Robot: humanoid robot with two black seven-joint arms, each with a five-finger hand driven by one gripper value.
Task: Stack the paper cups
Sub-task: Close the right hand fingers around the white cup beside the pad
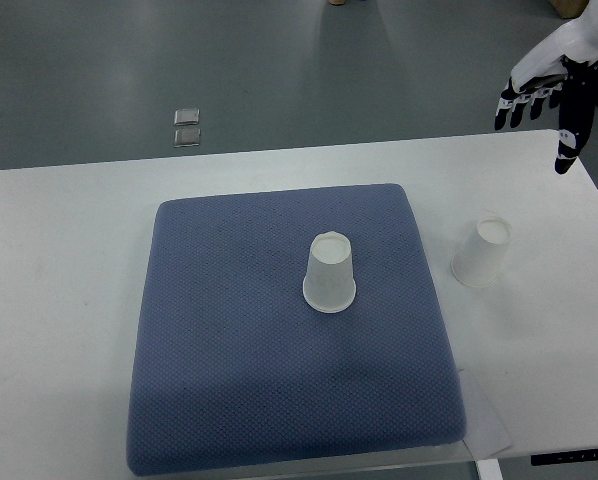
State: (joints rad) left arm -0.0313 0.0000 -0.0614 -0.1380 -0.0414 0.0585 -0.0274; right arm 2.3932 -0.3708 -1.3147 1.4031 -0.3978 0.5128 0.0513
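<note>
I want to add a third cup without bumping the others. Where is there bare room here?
The white table left of the blue mat is bare. The mat's near half, below the upside-down paper cup, is free. It is tighter right of the mat, where the second cup stands below the right robot hand.

White table (69, 250) spans the frame. Blue textured pad (249, 390) lies on it, centered, near edge overhanging the front. Grey floor (279, 70) beyond. Two small clear squares (187, 127) sit side by side on the floor, near the table's far edge.
</note>
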